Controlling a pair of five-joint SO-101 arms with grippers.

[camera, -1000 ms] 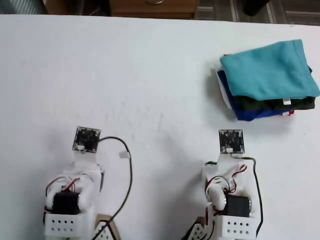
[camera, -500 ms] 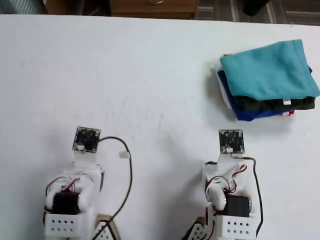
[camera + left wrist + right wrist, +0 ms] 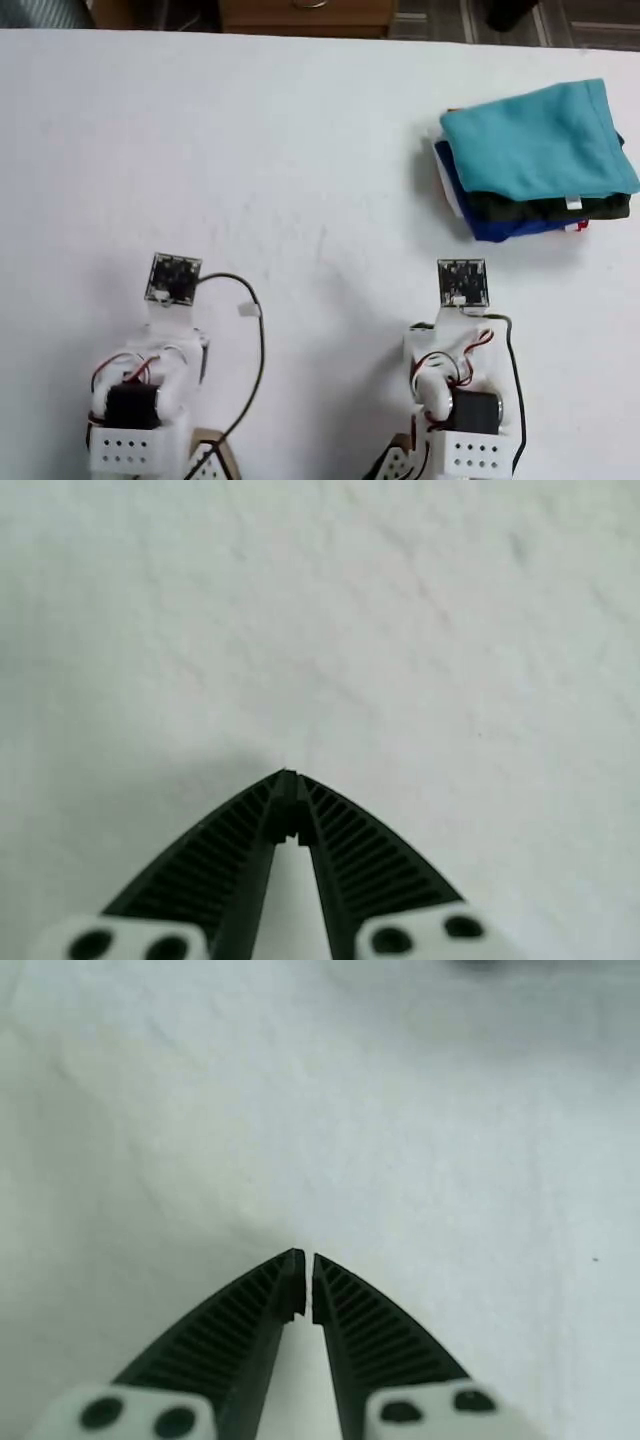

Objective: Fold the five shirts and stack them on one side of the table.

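High view puts the whole job on one side: a stack of folded cotton shirts [image 3: 535, 165] lies on the white table [image 3: 250, 150], on the far part of the right half, well apart from both my arms.

The teal shirt [image 3: 535, 135] is on top. Under it come a dark, near-black shirt [image 3: 560, 208] and a royal-blue one [image 3: 500, 228]. At the stack's inner edge I make out a white sliver [image 3: 447, 190] and an orange one [image 3: 440, 172]. That would make five, though those two lowest layers show so little that I can only say probably. I see no loose shirt elsewhere on the cloth, so I judge the task done or all but done.

My left gripper [image 3: 288, 785] has its jaws pressed together at the tips, holding nothing, just over bare table. My right gripper [image 3: 304, 1270] is also empty, its jaws all but together with a hairline slit between them. Both arms, the left arm [image 3: 150, 380] and the right arm [image 3: 455, 385], sit folded at the near edge.

What could go wrong from here is the stack itself. The teal top sits skewed and overhangs the layers below, so a careless swing of my right arm could nudge it and slide it off. The left arm's black cable [image 3: 258, 350] loops onto the table and could snag on a reach.

Count: one stack, five shirts as I read it, two arms, two grippers — one cable loop.
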